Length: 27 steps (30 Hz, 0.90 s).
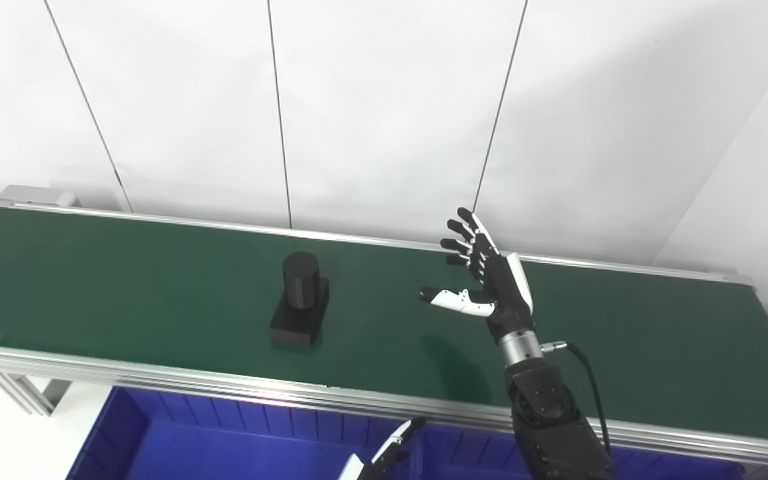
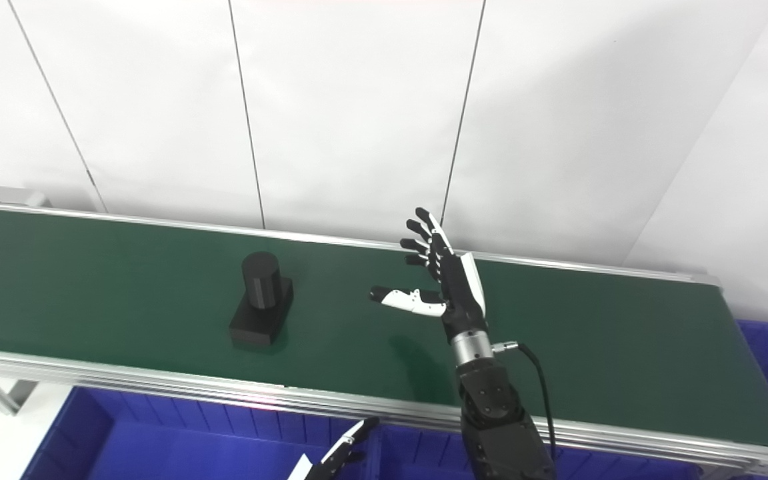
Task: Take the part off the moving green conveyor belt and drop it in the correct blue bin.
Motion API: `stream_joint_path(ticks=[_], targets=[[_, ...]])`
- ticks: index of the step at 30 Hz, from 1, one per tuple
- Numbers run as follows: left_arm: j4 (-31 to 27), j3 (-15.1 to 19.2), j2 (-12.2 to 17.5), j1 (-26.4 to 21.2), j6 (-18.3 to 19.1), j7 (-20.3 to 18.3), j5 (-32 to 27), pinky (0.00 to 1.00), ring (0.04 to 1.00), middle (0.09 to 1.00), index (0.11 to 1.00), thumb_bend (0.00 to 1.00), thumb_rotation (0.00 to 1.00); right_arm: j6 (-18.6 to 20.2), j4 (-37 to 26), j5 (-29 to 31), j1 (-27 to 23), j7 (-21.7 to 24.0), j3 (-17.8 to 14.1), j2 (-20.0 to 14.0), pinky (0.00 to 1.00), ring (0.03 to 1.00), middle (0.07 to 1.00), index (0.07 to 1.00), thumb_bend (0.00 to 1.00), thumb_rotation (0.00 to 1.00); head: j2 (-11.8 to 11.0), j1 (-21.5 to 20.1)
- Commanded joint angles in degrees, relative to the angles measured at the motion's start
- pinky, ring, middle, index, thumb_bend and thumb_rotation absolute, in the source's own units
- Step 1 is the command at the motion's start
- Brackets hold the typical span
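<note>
1. Lowest in view, my left hand (image 1: 384, 457) peeks over the blue bin (image 1: 177, 433); whether it is spread or closed, I cannot tell.
2. My right hand (image 1: 484, 280) hovers spread and empty above the green conveyor belt (image 1: 124, 280).
3. Left of it, well apart, the black part (image 1: 301, 300) stands on the belt.

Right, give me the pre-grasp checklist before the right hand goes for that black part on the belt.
1. Right hand open, fingers apart, holding nothing: ok.
2. Black part upright on the green conveyor belt, cylinder on top of its block base: ok.
3. Belt between hand and part free of other things: ok.
4. Hand touching the part: not ok, the part stands apart, to its left.
5. Blue bin below the belt's near edge: ok; which bin is correct: cannot tell.
6. Left hand state: cannot tell, only its tip shows.
</note>
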Motion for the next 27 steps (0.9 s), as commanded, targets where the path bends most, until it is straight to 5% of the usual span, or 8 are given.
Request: stream_joint_path(ticks=[1,15,27], targets=[[-1.6,-0.1,-0.2,-0.8,-2.0,0.8,0.5,0.86,0.94,0.955,0.926,0.86,0.88,-1.9,-1.2,-0.3,-2.6,-0.2,0.1,0.0,0.73,0.813,0.908,0.943,1.0,0.34,0.2,0.2],[-2.5,-0.1,-0.5,-0.4,-2.0,-0.1,0.0,0.86,0.933,0.949,0.922,0.88,0.87,-1.9,4.8,-12.1,-5.3,-7.9,5.1,-1.4,0.69,0.799,0.919,0.94,1.0,0.38,1.2,0.7],[-3.0,0.1,-0.8,0.0,-2.0,-1.1,0.1,0.84,0.929,0.943,0.922,0.87,0.86,1.6,8.6,-17.2,-7.8,-8.5,4.8,-2.6,0.73,0.853,0.908,0.946,1.0,0.41,1.0,0.7]])
